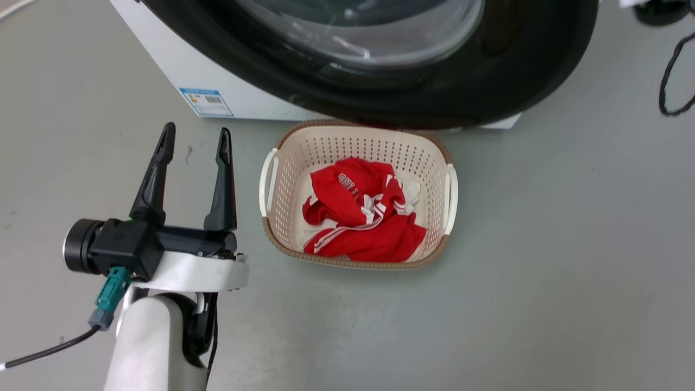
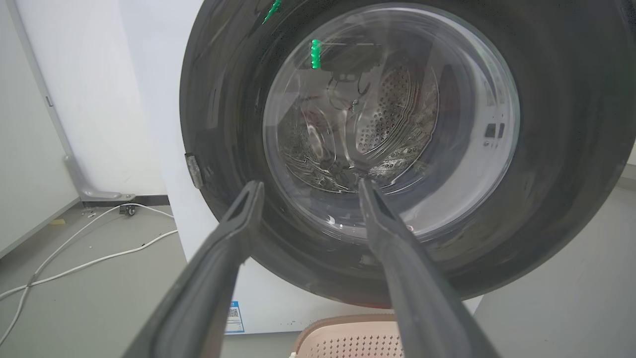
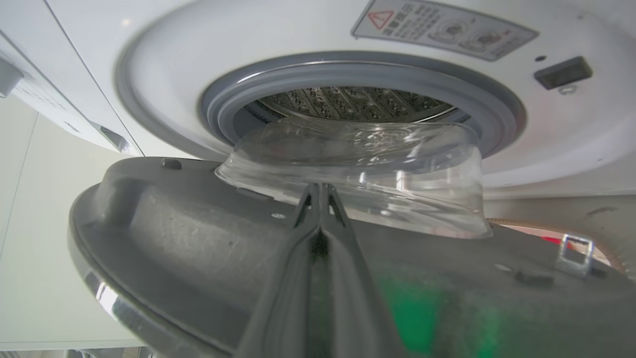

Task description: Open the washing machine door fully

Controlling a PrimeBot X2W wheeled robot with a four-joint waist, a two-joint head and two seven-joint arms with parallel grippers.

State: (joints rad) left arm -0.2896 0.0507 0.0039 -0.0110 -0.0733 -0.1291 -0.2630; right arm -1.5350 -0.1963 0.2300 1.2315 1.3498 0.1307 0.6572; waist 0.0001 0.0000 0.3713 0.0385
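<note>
The washing machine door (image 1: 488, 81), a glossy black disc with a clear glass bowl, stands partly swung out from the white washing machine (image 1: 179, 65). My left gripper (image 1: 195, 142) is open and holds nothing, low at the left, in front of the machine. Its wrist view looks along the fingers (image 2: 238, 228) at the door's outer face (image 2: 223, 124). My right gripper (image 3: 318, 191) is shut with nothing in it. It lies along the door's grey inner face (image 3: 189, 238), tips at the foot of the glass bowl (image 3: 357, 164). Behind is the drum opening with its grey seal (image 3: 497, 107).
A cream basket (image 1: 282, 163) holding red and white clothing (image 1: 364, 217) sits on the grey floor just below the door. White cables (image 2: 74, 258) run over the floor left of the machine, near a wall. A black cable (image 1: 670, 81) lies at the far right.
</note>
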